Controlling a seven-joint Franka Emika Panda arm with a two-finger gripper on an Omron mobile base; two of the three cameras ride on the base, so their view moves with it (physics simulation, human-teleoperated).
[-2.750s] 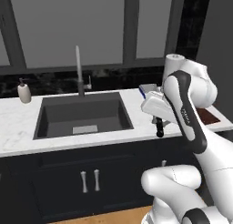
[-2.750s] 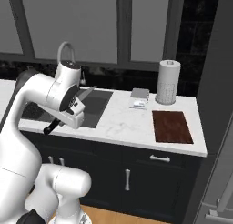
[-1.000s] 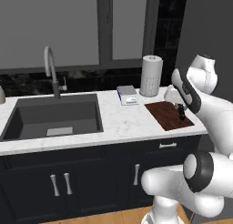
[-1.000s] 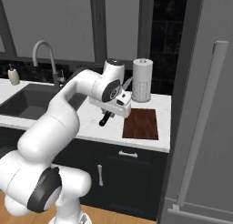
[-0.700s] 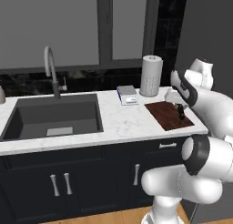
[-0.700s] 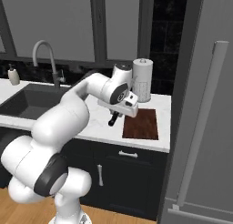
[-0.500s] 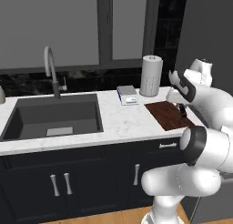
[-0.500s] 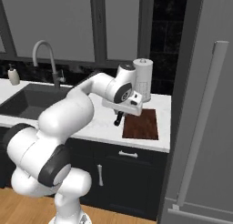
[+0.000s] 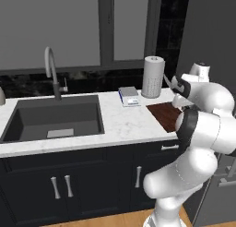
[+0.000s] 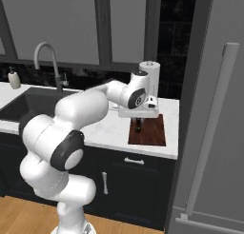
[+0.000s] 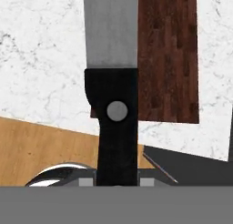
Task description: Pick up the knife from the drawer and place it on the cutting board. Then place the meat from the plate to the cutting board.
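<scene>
Knife (image 11: 111,82) hangs pinched by its dark handle in the robot's jaws, above the near left edge of the cutting board (image 11: 168,59) on the white counter (image 11: 41,59); released this far off-centre, it could tip onto the counter instead.

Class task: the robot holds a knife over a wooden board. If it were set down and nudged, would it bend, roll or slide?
The knife looks rigid: its blade runs straight from the dark handle, so it probably won't flex. Its flat blade and slab-sided handle suggest it would lie flat rather than roll. On the cutting board, the smooth blade may slide easily if pushed.
</scene>
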